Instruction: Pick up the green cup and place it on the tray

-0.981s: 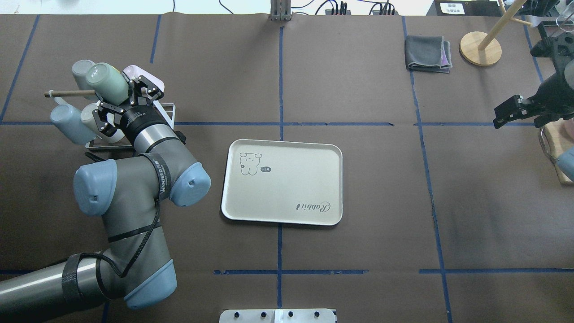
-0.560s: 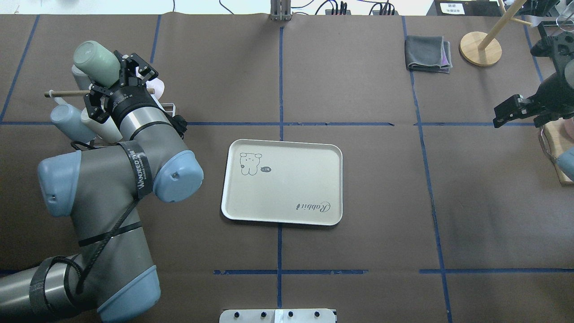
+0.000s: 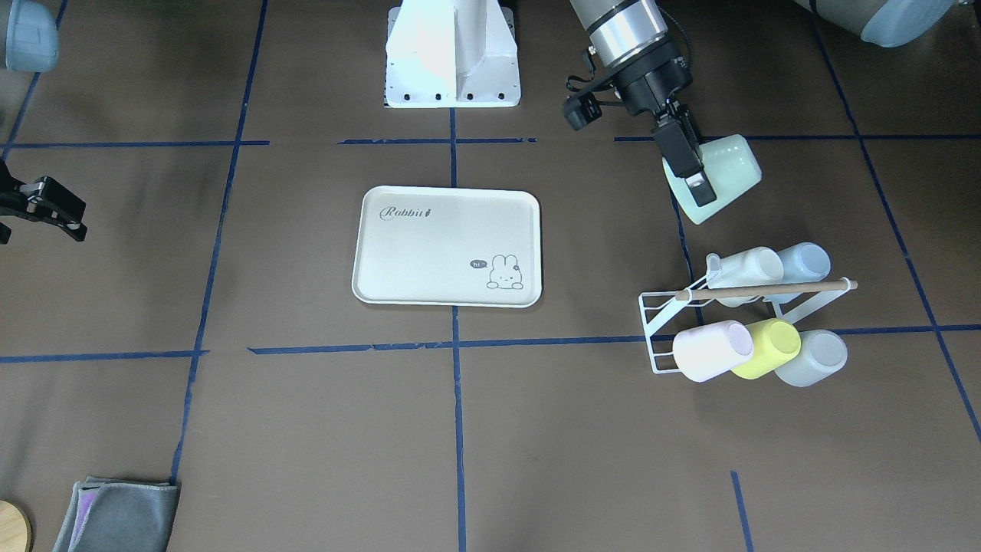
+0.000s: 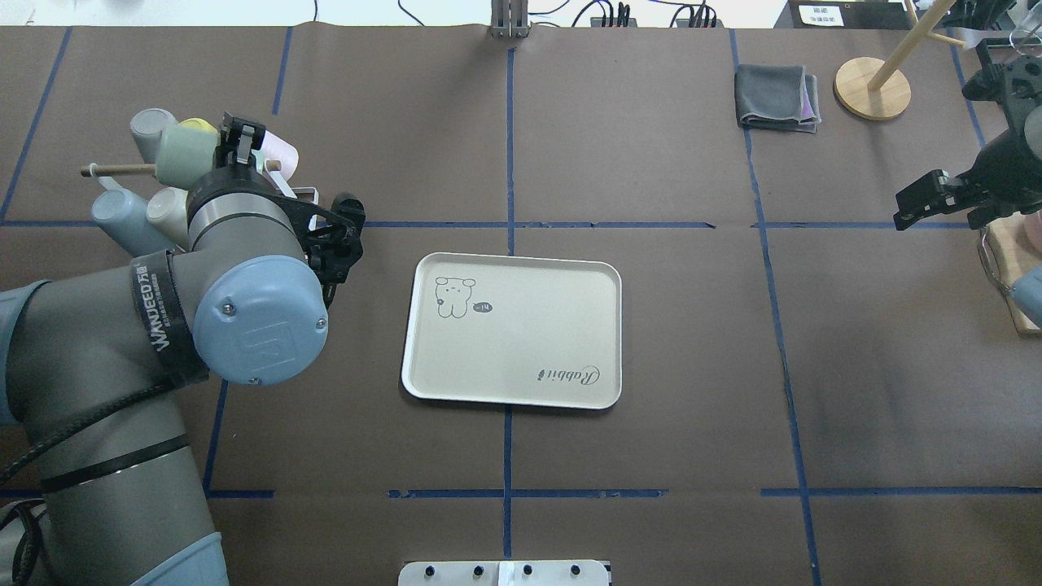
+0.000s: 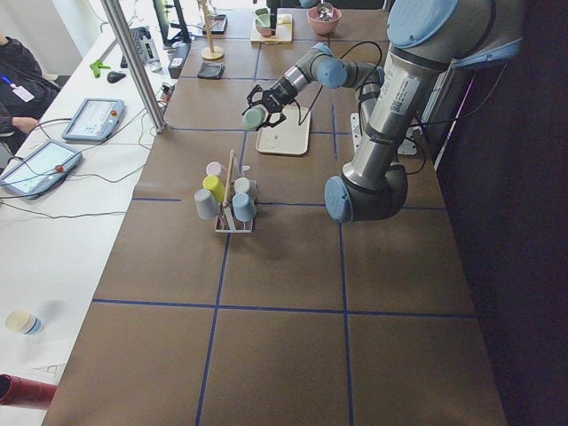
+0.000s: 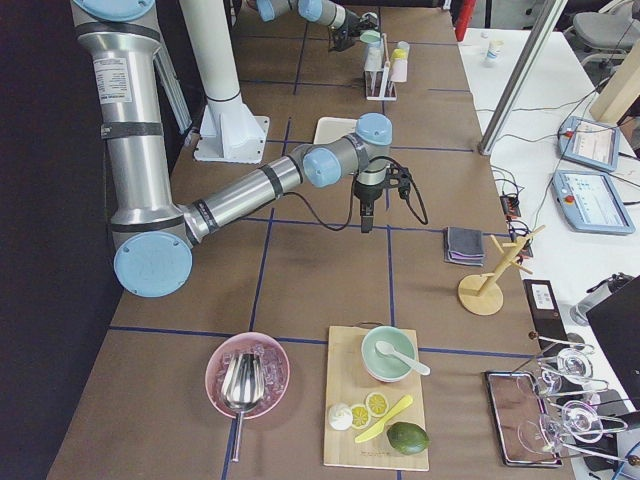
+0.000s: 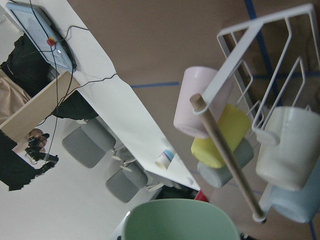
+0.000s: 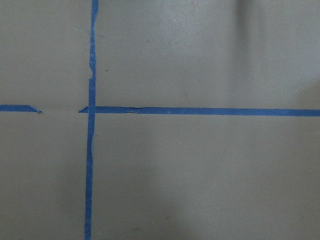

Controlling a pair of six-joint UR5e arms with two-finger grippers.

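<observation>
Our left gripper (image 3: 699,184) squeezes the green cup (image 3: 732,170), held tipped in the air near the rack (image 3: 766,289), so we can carry it over to the tray (image 3: 444,245).

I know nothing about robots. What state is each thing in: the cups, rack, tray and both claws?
green cup: gripped, tilted, held in the air.
left gripper: shut on the green cup.
right gripper: carrying nothing; wide open.
tray: lying flat, nothing on it.
rack: standing, five cups hung on it.
</observation>
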